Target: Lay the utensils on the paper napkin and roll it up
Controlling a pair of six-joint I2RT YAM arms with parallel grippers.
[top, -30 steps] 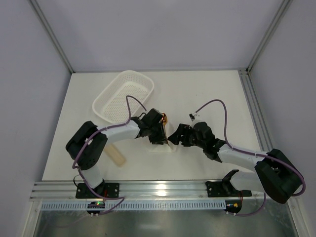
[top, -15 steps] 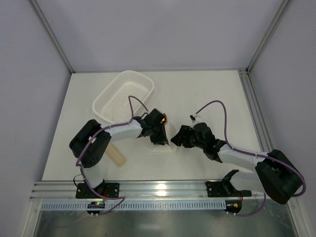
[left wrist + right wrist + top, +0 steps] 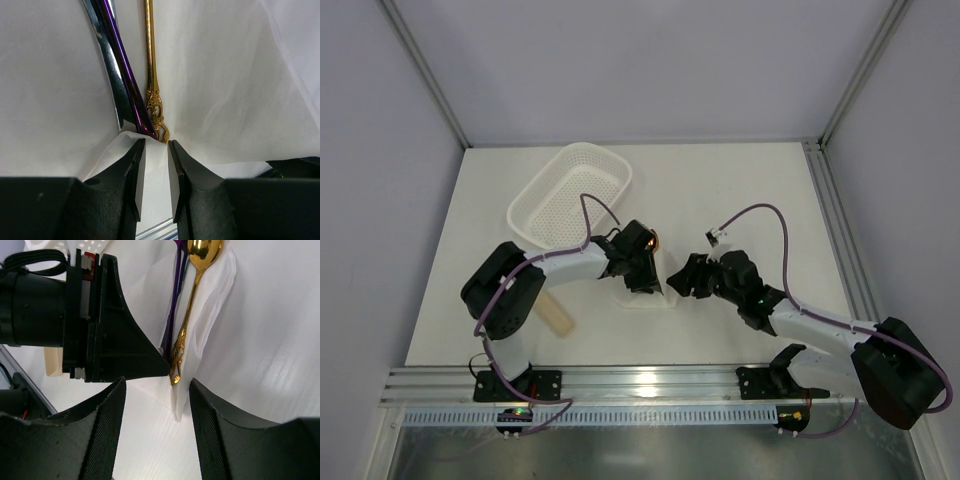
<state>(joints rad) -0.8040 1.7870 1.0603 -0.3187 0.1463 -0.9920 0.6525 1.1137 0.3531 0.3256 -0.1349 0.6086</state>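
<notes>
The utensils lie side by side on the paper napkin (image 3: 225,90): a gold spoon (image 3: 149,60), a dark purple fork (image 3: 120,60) and a silver spoon (image 3: 107,65). My left gripper (image 3: 155,144) sits at their handle ends with its jaws a narrow gap apart and nothing seen between them; its tips rest at a raised napkin edge. From the other side, the gold spoon (image 3: 185,320) lies against a lifted fold of the paper napkin (image 3: 207,310). My right gripper (image 3: 157,382) is open, its fingers straddling that fold's lower end without touching it. From above, both grippers (image 3: 648,280) (image 3: 678,282) meet over the napkin (image 3: 645,300).
A white perforated basket (image 3: 570,195) stands at the back left. A flat beige slab (image 3: 557,315) lies near the left arm's base. The aluminium rail (image 3: 650,380) runs along the table's near edge.
The right gripper's jaws have narrowed around the napkin fold, and its arm has shifted slightly. The left arm shifted slightly early on, then stayed still.
</notes>
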